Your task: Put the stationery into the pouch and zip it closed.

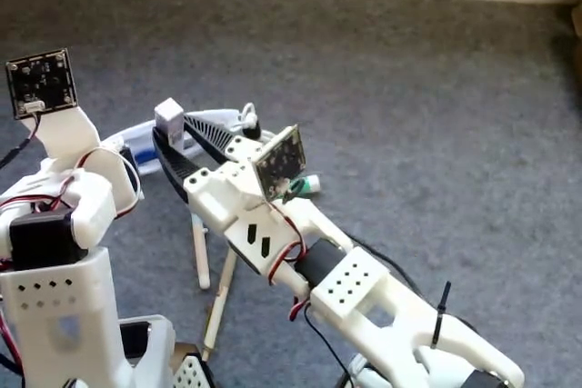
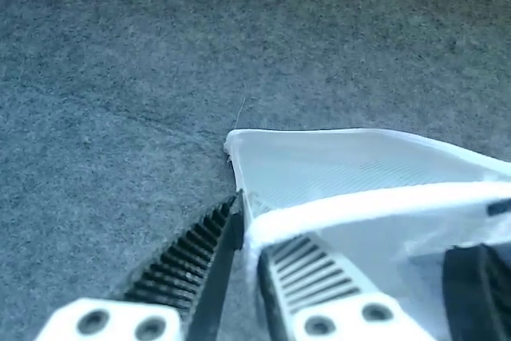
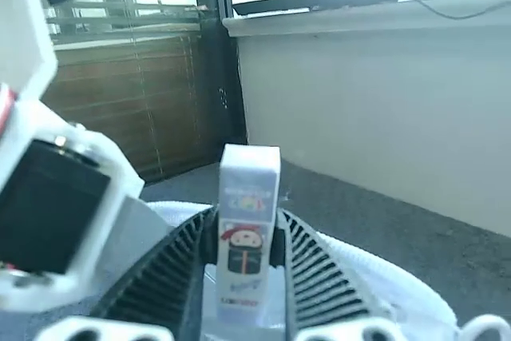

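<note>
High view: my right hand [image 1: 175, 132] is clamped on the eraser [image 1: 169, 119] over the pouch [image 1: 218, 119], centre-left.
Left wrist view: my left hand [image 2: 238, 225] pinches the pouch's limp mesh rim.
Right wrist view: the eraser stands upright; it looks light and stiff, so I judge the mid-body grip adequate.

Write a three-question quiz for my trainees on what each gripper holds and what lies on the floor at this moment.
1. True or false: the right gripper is open and empty.
2. The left gripper is clamped on: A) a ruler, B) the edge of the pouch, C) nothing.
3. How many pencils lie on the carpet?

Key
1. False: it grips the eraser.
2. B.
3. Two.
</note>
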Motion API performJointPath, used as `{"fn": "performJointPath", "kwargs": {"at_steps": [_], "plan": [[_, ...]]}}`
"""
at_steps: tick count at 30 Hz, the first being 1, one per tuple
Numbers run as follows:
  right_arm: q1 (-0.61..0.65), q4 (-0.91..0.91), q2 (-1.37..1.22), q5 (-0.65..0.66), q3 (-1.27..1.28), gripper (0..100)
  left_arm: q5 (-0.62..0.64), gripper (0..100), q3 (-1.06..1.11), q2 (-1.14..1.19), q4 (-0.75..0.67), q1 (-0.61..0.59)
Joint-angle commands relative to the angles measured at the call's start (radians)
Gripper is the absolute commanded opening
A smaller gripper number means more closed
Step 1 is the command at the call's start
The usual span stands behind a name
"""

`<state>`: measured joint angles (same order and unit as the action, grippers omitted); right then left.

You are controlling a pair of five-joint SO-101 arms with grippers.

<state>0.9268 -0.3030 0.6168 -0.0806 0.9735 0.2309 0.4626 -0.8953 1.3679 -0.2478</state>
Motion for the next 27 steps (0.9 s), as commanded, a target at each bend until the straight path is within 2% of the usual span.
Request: {"fn": "performJointPath", "kwargs": {"at_steps": [1,8,14,21,27], "plan": [[-0.018,0.019,-0.031,0.014,-0.039,1.1,-0.002,1,-0.028,-0.010,-0.020,0.019],[-0.018,0.019,-0.042,0.014,-0.045,16.2,-0.002,1,-0.027,-0.010,-0.020,0.019],[-0.013,0.045,-0.041,0.017,-0.087,16.4,-0.002,1,-0.027,-0.010,-0.020,0.019],[-0.021,0.252,0.053,0.015,-0.246,16.4,-0.002,1,-0.025,-0.010,-0.020,0.019],[-0.131,0.651,0.228,0.015,-0.387,16.4,-0.002,1,-0.025,-0.010,-0.020,0.019]]}}
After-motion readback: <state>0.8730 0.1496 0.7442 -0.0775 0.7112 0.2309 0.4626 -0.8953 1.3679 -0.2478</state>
